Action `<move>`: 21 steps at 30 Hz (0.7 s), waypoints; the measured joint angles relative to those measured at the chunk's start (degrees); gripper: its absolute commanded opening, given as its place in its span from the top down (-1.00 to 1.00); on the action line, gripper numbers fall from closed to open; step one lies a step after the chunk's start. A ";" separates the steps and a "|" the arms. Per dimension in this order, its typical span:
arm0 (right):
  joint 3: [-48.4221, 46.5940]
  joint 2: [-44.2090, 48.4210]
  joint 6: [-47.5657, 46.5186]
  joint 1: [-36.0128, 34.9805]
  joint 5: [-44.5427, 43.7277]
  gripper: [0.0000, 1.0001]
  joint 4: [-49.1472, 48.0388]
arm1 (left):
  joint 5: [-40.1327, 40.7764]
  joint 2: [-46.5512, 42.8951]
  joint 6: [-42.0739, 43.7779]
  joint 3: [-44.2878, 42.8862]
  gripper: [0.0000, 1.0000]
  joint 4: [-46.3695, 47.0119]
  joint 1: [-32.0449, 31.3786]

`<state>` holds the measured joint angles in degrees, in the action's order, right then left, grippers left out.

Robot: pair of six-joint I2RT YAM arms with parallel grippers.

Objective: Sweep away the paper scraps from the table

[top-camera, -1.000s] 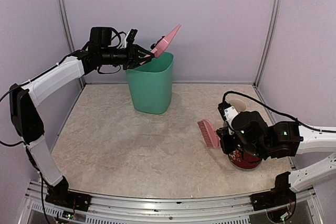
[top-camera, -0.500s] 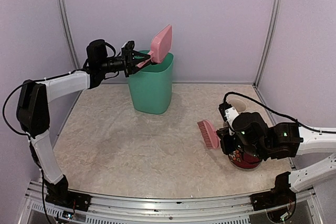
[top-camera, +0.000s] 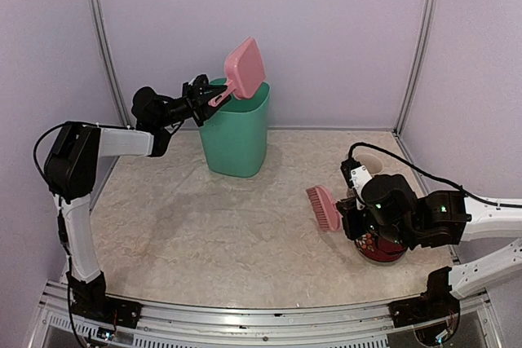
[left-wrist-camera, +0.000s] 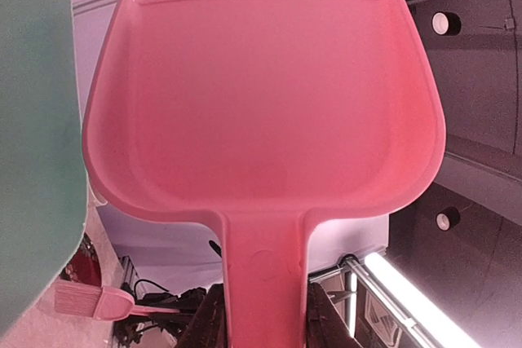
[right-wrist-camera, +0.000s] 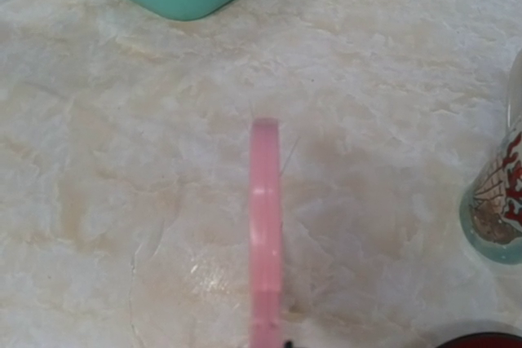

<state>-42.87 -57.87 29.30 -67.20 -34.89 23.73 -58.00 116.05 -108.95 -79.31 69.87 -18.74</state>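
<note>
Scraps: none visible on table (top-camera: 204, 226), presumably binned | left gripper (top-camera: 200, 92) clamped on dustpan (top-camera: 244, 67) handle, pan upended over bin (top-camera: 235, 132) | right gripper (top-camera: 347, 216) grips brush (top-camera: 324, 206) | sweeping looks essentially done.

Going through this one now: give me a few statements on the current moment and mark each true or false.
1. The left gripper grips the pink dustpan by its handle, up at the rim of the green bin. True.
2. The dustpan holds paper scraps. False: its inside shows bare in the left wrist view.
3. The right gripper holds the pink brush. True.
4. The bin lies tipped over on the table. False: it stands upright.
</note>
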 measured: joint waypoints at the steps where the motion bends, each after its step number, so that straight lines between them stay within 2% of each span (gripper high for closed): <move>1: 0.00 -0.04 0.00 0.00 0.02 1.00 -0.04 | 0.26 0.52 -1.62 0.39 1.00 1.86 0.00; 10: 0.00 -0.15 -0.04 0.00 -0.02 1.00 -0.11 | 0.48 1.01 -4.98 0.63 1.00 6.38 0.17; 21: 0.00 -0.35 -0.72 0.00 -1.01 1.00 -0.57 | -0.28 -8.41 6.32 4.70 1.00 -3.78 2.14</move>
<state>-42.87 -58.22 28.58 -67.20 -35.90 23.16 -58.28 107.63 -102.63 -74.61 66.08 -16.60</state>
